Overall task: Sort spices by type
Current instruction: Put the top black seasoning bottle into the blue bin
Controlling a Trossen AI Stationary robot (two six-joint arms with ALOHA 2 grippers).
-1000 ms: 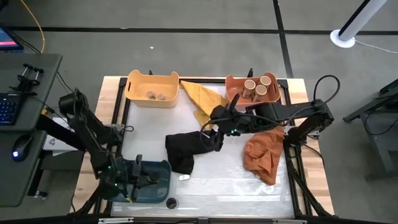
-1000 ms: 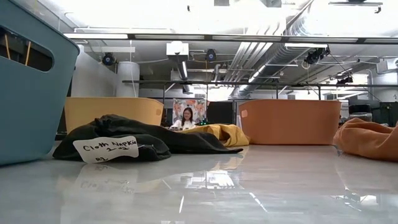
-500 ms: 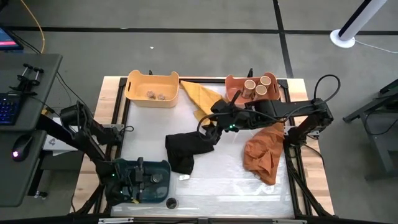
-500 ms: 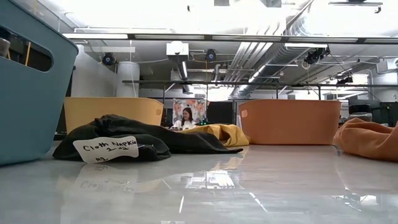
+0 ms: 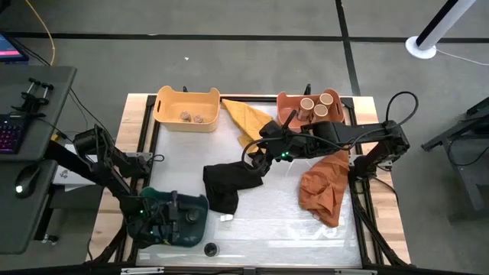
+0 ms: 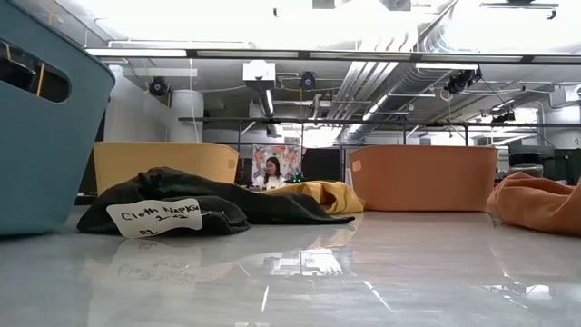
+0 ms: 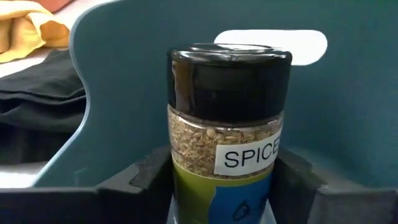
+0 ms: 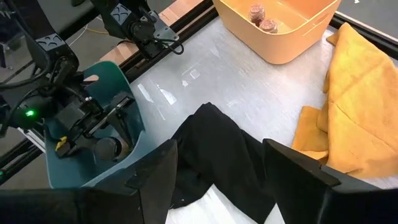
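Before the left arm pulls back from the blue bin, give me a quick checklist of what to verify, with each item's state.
1. Dark-lidded jar upright between the left gripper fingers: ok.
2. Left gripper released from the jar: cannot tell; the fingers sit close on both sides.
3. Jar inside the blue bin: ok.
4. Blue bin flat on the table: ok.
5. Right gripper away from the blue bin, over the black cloth, open and empty: ok.
6. Three tan-lidded jars in the salmon bin, brown pieces in the yellow bin: ok.
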